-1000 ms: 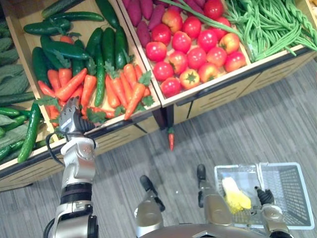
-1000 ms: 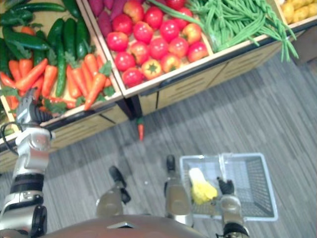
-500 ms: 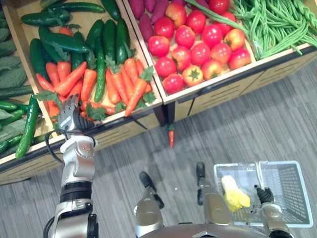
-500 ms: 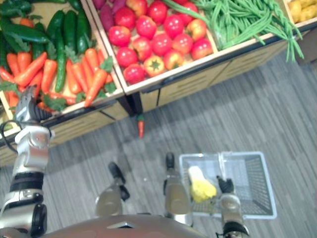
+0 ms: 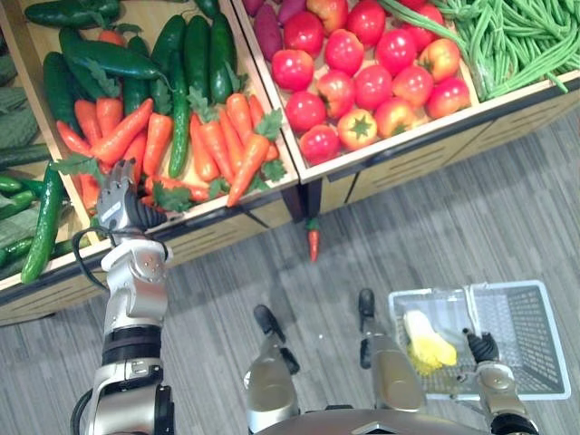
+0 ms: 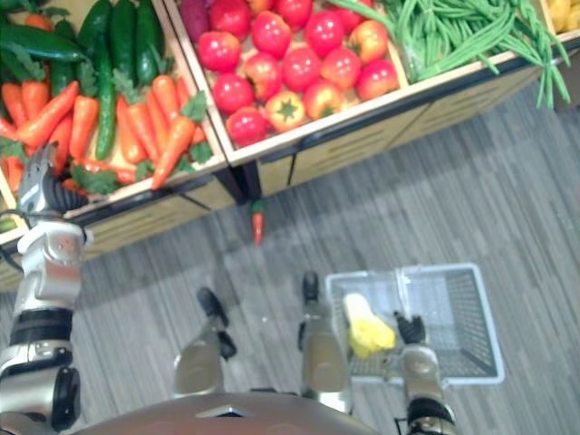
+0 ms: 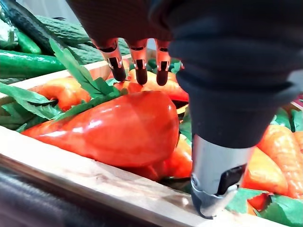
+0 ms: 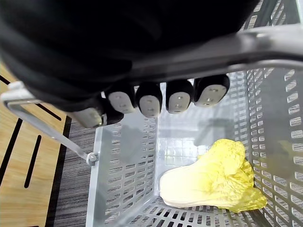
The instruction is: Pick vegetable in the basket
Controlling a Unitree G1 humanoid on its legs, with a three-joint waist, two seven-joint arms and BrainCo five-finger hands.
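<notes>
Carrots (image 5: 217,149) lie heaped beside cucumbers (image 5: 195,59) in a wooden crate (image 5: 237,207). At its front rim the left hand (image 5: 118,201) hovers, fingers (image 7: 141,71) loosely spread above one fat carrot (image 7: 109,127), gripping nothing. The right hand (image 5: 480,348) has its fingers curled round the handle (image 8: 222,51) of the grey basket (image 5: 536,362), a pale cabbage (image 5: 426,340) lying inside
</notes>
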